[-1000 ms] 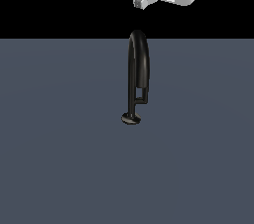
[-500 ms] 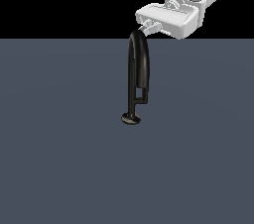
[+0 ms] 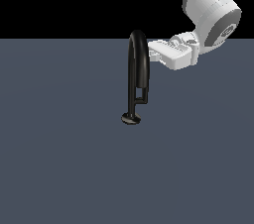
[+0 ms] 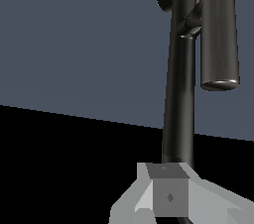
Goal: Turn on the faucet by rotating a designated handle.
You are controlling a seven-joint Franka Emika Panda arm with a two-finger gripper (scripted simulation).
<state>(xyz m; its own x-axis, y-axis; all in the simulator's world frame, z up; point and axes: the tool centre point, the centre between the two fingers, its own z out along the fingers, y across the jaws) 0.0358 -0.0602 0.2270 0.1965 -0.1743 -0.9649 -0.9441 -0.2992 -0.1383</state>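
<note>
White arm (image 3: 211,7) bent down from above | fingers (image 3: 153,52) beside faucet (image 3: 136,74) arch | spread unclear

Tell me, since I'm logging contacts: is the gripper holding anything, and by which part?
Nothing is visibly held. The gripper sits beside the top of the faucet spout, well above the handle.

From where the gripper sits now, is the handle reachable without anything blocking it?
Probably yes. The gripper is up beside the top of the faucet arch, on the exterior view's right; the handle juts out low on that same side. Nothing else stands between them, so a descent alongside the spout looks open, though clearance is tight.
</note>
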